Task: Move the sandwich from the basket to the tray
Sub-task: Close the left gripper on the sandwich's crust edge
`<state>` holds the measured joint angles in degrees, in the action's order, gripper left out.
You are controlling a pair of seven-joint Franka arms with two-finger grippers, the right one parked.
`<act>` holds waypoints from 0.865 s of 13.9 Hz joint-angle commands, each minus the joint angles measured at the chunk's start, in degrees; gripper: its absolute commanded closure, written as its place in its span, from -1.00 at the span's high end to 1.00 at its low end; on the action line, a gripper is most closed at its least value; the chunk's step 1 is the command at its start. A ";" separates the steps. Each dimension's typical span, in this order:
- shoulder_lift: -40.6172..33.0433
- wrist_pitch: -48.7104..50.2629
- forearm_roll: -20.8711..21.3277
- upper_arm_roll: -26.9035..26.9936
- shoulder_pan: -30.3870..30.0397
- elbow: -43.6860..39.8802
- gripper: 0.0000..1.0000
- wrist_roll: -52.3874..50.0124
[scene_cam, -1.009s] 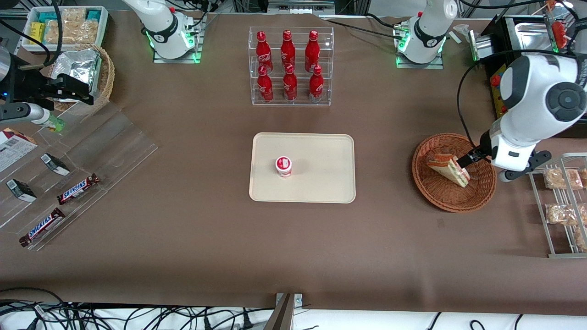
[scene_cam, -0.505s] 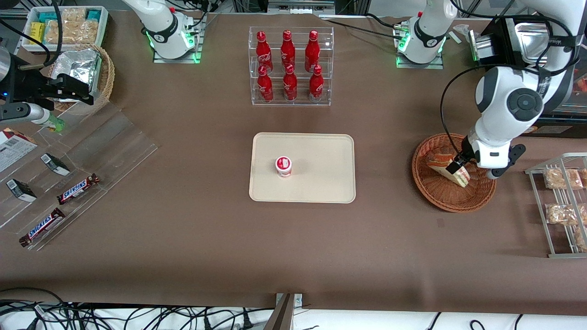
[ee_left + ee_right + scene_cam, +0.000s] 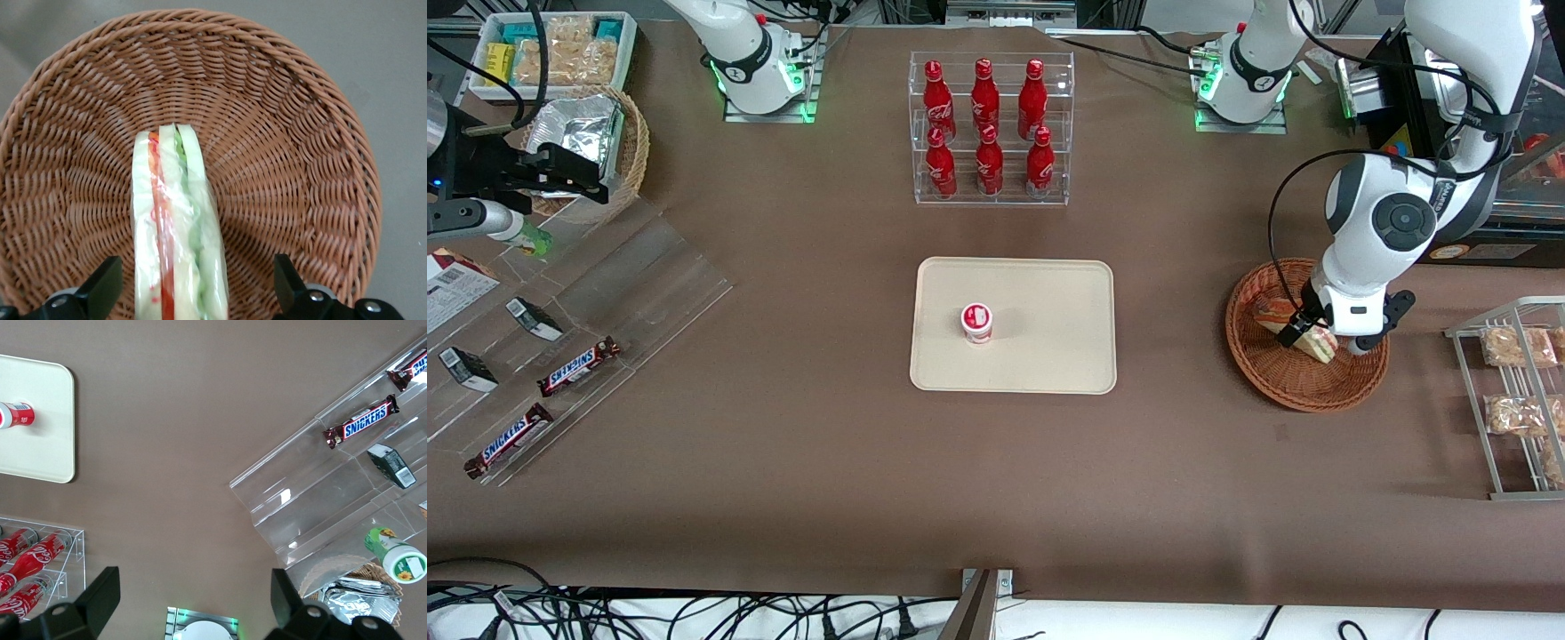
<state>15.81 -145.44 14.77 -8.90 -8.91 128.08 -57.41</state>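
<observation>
Wicker basket (image 3: 1307, 373), reddish-brown, sitting toward the working arm's end of the table, with the sandwich (image 3: 175, 227) lying inside on its edge so the red and green filling stripes face up. Compared with a second ago: left gripper (image 3: 1303, 333) dropped almost straight down, now hanging right over the sandwich. Fingers (image 3: 100, 287) spread wide in the wrist view, one on each side of the wedge with clear gaps, nothing gripped, no contact visible. Sandwich itself hasn't budged across the three front shots.

So, basically the approach is done and lined up for the grab. Next bit probably a small drop and a squeeze across the bread faces, going easy since soft bread in slippery wrap could squish or slide out.

Cream tray (image 3: 1049, 369) sits at the middle of the table, well apart from the basket, already carrying a small red-and-white cup (image 3: 976, 322). Plenty of bare tray beside that cup for the drop-off, so nothing placed yet
</observation>
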 commanded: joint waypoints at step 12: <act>1.77 -2.14 7.82 -0.60 -1.02 1.65 -1.00 -2.27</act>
<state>18.15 -147.31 20.52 -9.27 -9.83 129.04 -59.03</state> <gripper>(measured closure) 0.621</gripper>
